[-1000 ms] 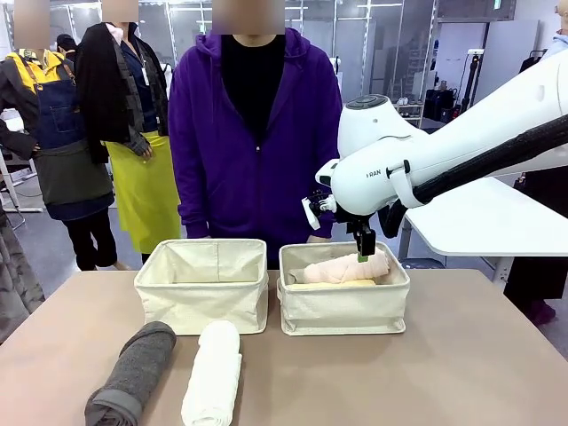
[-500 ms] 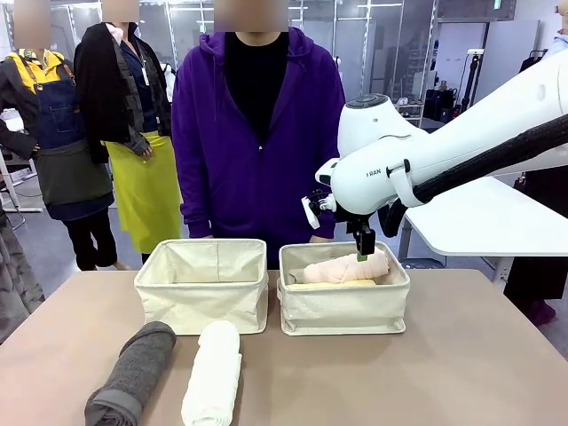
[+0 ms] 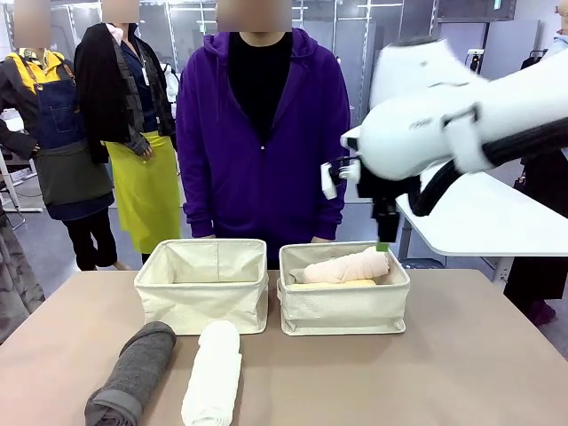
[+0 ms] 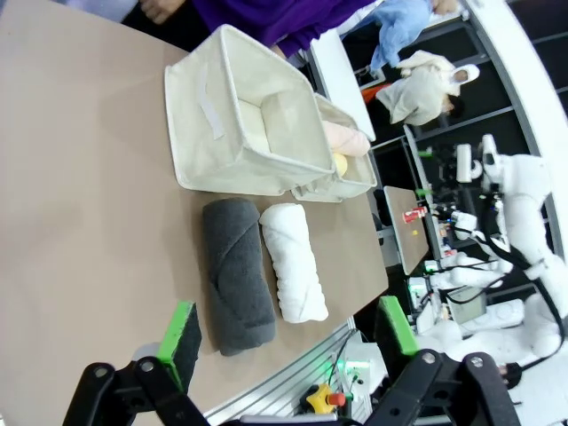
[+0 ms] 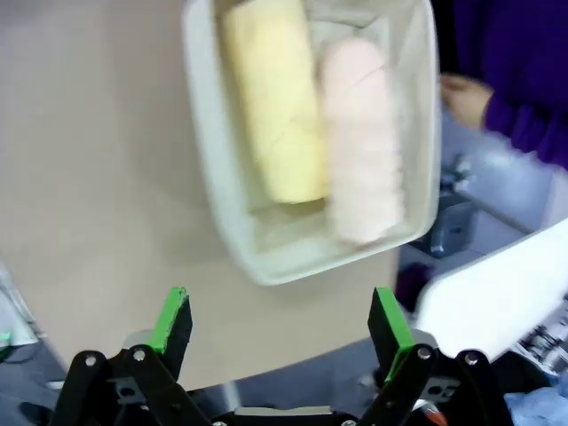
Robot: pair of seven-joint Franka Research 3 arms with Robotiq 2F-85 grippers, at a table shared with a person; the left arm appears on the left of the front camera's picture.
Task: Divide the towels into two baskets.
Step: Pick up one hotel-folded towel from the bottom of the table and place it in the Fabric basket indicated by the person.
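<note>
Our left claw (image 4: 288,324) hangs spread wide and empty above the near part of the desk (image 3: 479,355), on our side of the empty basket (image 3: 201,306). The grey towel (image 3: 133,373) and the white towel (image 3: 213,373) lie side by side on the desk, just in front of that basket. We think these two go in it next. We should pinch one roll across its middle so it does not come undone, lift it over the rim, and let go low inside. Right beside the empty basket, the other basket (image 3: 344,311) holds the yellow towel (image 3: 328,285) and the pink towel (image 3: 344,266). Our right claw (image 5: 280,311) is up above that one, pointing down, spread wide and holding nothing.
</note>
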